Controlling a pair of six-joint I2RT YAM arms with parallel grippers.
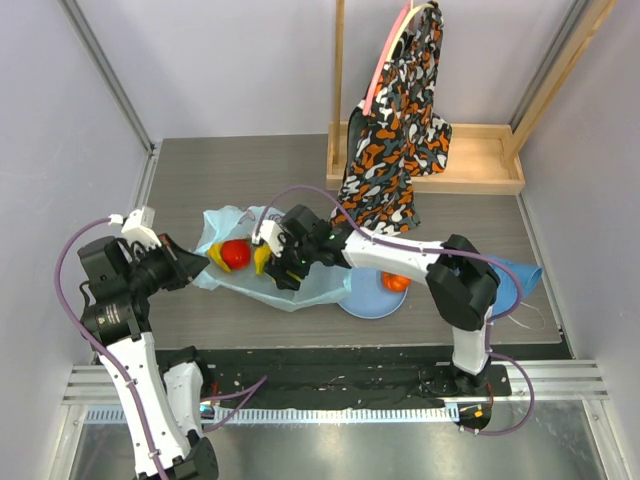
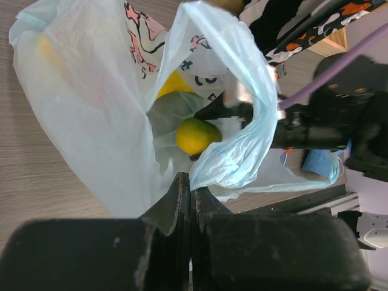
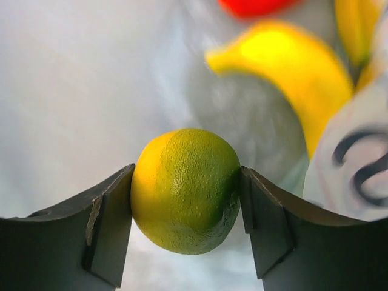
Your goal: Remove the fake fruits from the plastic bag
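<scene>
The light-blue plastic bag lies on the table with its mouth open, and it fills the left wrist view. My left gripper is shut on the bag's rim. My right gripper reaches inside the bag and is shut on the green round fruit, which also shows in the left wrist view. The yellow banana bunch and the red round fruit lie deeper in the bag. The orange ribbed fruit sits on the pale-blue plate.
A patterned orange, black and white cloth hangs from a wooden stand over a wooden tray at the back right. A solid blue cloth lies behind the right arm's elbow.
</scene>
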